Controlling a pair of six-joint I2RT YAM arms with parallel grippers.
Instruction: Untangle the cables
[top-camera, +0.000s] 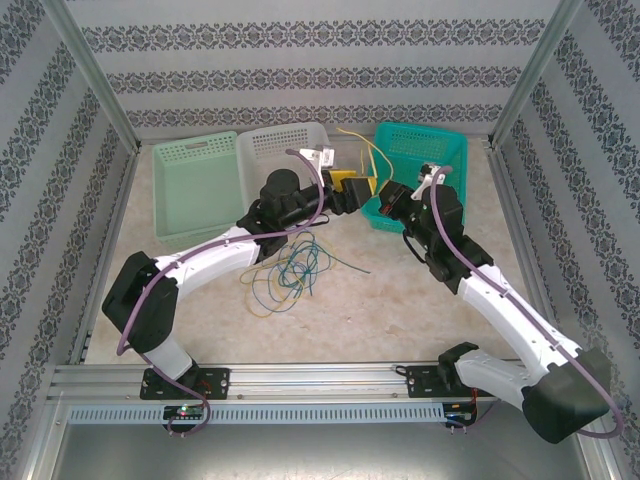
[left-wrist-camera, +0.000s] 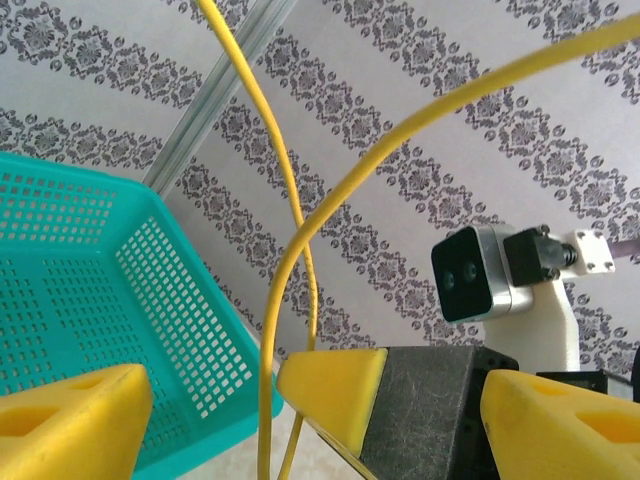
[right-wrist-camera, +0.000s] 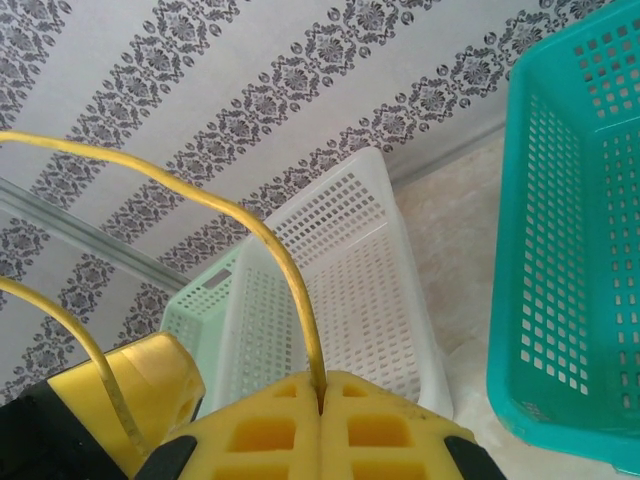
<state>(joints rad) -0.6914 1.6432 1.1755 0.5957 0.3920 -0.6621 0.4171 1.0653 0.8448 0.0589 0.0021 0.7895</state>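
A loose tangle of thin blue, green and yellow cables (top-camera: 290, 265) lies on the table in the middle. One yellow cable (top-camera: 365, 155) rises from between the two grippers, in front of the teal basket. My right gripper (right-wrist-camera: 322, 385) is shut on this yellow cable (right-wrist-camera: 280, 250), which arcs up and to the left out of its pads. My left gripper (left-wrist-camera: 315, 420) stands open, its yellow fingers (left-wrist-camera: 70, 415) wide apart. Between them are the right gripper's pad (left-wrist-camera: 335, 385) and the yellow cable (left-wrist-camera: 290, 200), which is not clamped. From above, the left gripper (top-camera: 350, 185) and right gripper (top-camera: 375, 192) meet tip to tip.
Three baskets stand along the back: a light green basket (top-camera: 195, 150), a white basket (top-camera: 285, 140) and a teal basket (top-camera: 425, 130). The teal basket (left-wrist-camera: 60, 270) is close beside my left fingers. Patterned walls enclose the table on three sides.
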